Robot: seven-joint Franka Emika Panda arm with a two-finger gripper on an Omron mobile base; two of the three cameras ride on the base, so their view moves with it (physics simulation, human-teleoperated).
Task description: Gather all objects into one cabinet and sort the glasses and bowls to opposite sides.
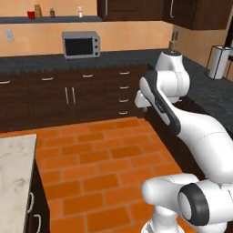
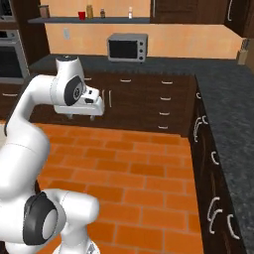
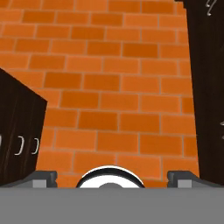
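A small red cup (image 1: 31,15) (image 2: 82,15) stands on a high wall shelf at the back left, far from the arm. To the shelf's right hang dark brown wall cabinets (image 1: 132,9) (image 2: 173,10), doors shut. The bowls are out of view. My gripper (image 2: 80,118) points down over the orange brick floor, mid-room, well short of the back counter. In the hand view the gripper (image 3: 112,177) is open, its two fingertips (image 3: 43,177) set wide apart with nothing between them. The white hand (image 1: 140,100) is seen from behind in the left base view.
A microwave (image 1: 81,44) (image 2: 127,47) sits on the dark back counter above low drawer units (image 1: 68,95). A second counter (image 2: 228,114) runs along the right. A marble-topped island (image 1: 13,173) is at the left. Small jars (image 1: 38,11) share the shelf.
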